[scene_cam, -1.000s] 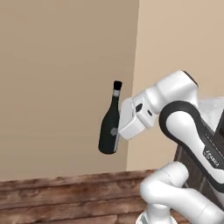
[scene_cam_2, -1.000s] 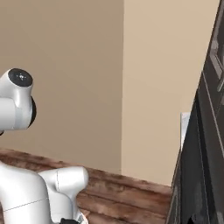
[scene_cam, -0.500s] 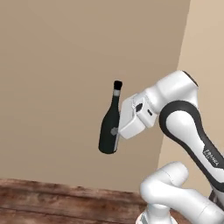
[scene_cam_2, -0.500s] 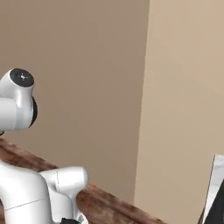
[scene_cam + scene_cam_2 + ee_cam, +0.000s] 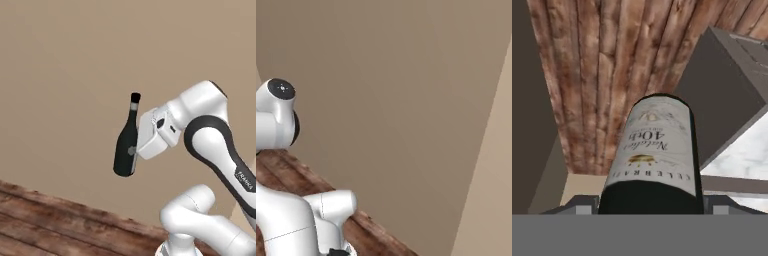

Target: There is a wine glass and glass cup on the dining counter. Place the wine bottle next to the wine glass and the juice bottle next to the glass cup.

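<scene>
Wine bottle (image 5: 126,144) rides mid-air, near upright, above the wooden floor (image 5: 45,220), fingers (image 5: 134,150) clamped on its lower body. Marble tabletop corner (image 5: 739,155) shows beyond. Best carry it level and steady; no wine glass spotted yet.

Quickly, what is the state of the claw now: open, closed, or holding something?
Claw: closed on the tall dark green-black glass wine bottle, held off the floor.

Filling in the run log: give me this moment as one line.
tool: shut on wine bottle | bottle: upright, carried in air | backdrop: beige wall, wood floor | wine glass: not reached
</scene>
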